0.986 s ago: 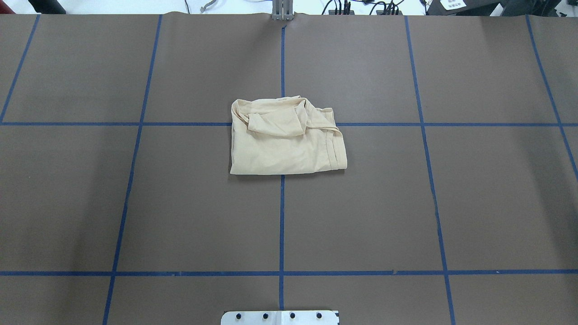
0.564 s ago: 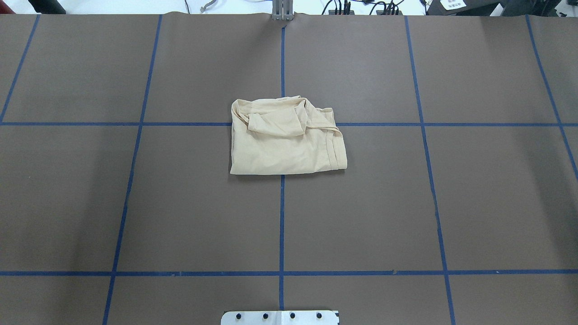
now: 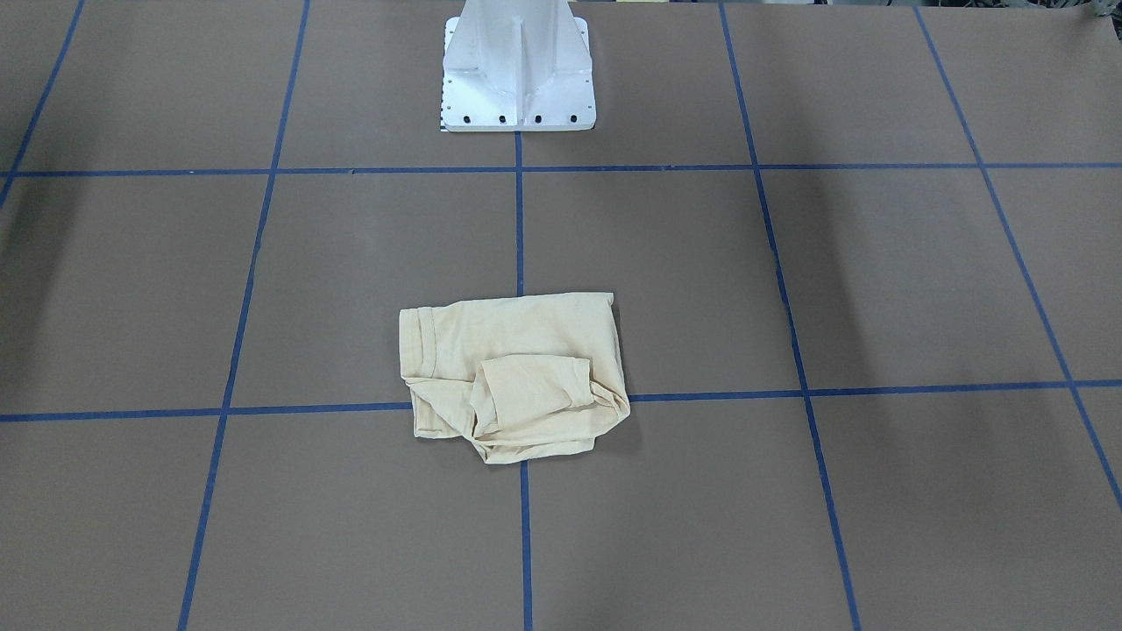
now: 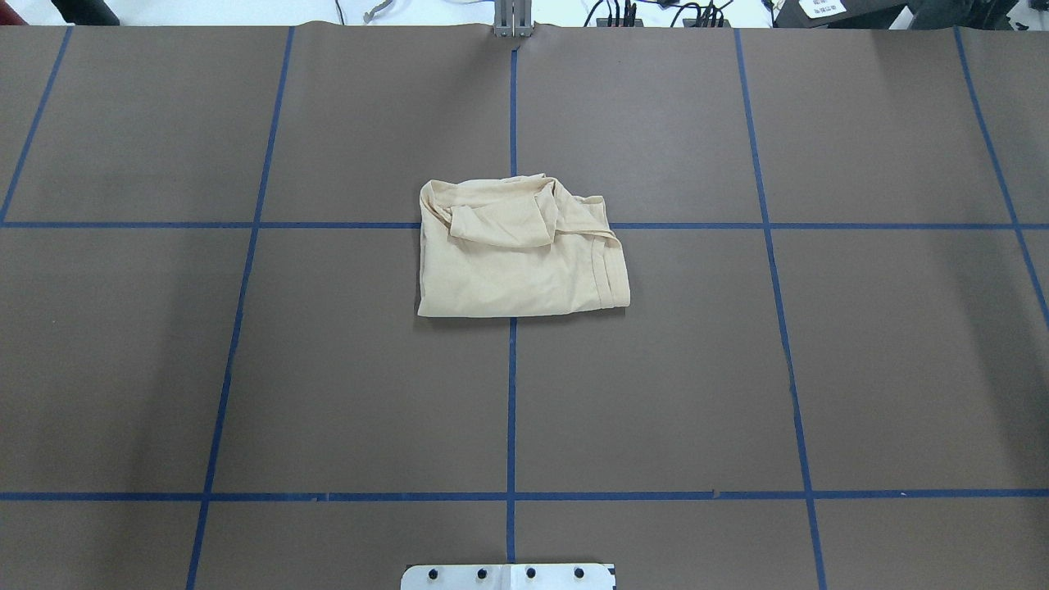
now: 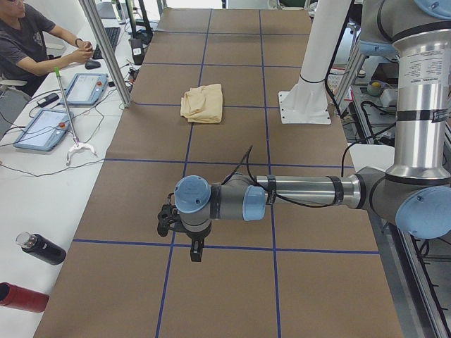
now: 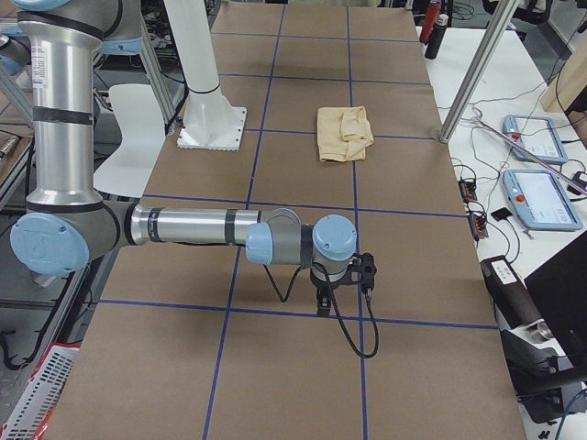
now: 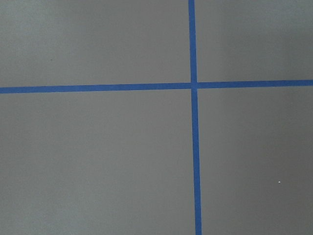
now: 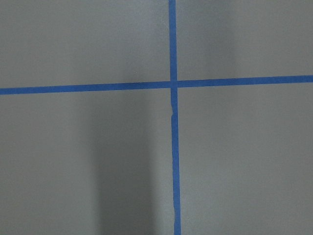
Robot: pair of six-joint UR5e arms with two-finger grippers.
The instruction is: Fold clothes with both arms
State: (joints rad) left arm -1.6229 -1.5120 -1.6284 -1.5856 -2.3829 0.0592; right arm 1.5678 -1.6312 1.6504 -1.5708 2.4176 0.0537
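Note:
The pale cream-yellow shirt (image 4: pixel 524 262) lies folded into a compact rectangle at the table's middle, one sleeve folded across its far side. It also shows in the front view (image 3: pixel 513 377) and both side views (image 5: pixel 202 103) (image 6: pixel 344 134). Its print and neck tag are hidden. My left gripper (image 5: pixel 196 250) points down over the table's left end, far from the shirt. My right gripper (image 6: pixel 323 307) points down over the right end. Both show only in the side views, so I cannot tell whether they are open or shut. Both wrist views show only brown table and blue tape.
The white pedestal base (image 3: pixel 517 79) stands at the robot's edge of the table. Blue tape lines (image 4: pixel 511 393) grid the brown surface. An operator (image 5: pixel 32 42), tablets (image 5: pixel 42 129) and bottles (image 5: pixel 39 248) are on the white bench beyond the far edge.

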